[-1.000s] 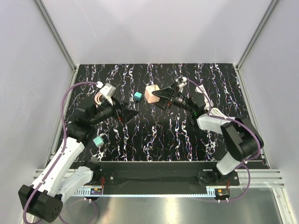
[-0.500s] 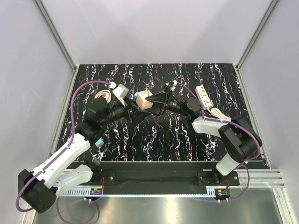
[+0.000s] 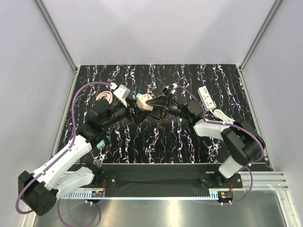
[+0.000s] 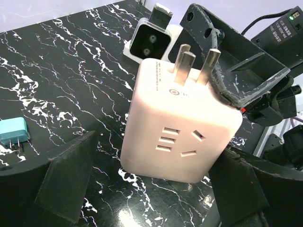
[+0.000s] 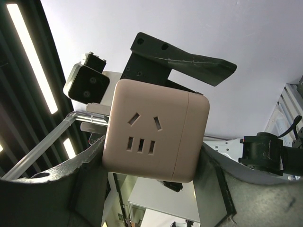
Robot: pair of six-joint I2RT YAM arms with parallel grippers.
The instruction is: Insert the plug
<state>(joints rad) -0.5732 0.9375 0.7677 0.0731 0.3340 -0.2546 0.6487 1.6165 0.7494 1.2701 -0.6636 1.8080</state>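
Not plugged in yet. Pinches the tan block (image 5: 154, 135) in the right gripper (image 3: 152, 105) jaws. Spreads the left gripper (image 3: 136, 111) jaws wide, one each side of it. Leaves the plug (image 4: 12, 135) outside the left jaw, untouched. Left to do: grab it, push it in.

The top camera looks steeply down on the whole counter (image 3: 156, 142) from its near side. The 2 wrist cameras face each other, close on the tan cube (image 4: 180, 127).

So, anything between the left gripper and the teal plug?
Yes. The tan cube, held by the right gripper, fills the gap between the left gripper's open fingers. The plug lies on the table off to the side, outside those fingers, with nothing on it.
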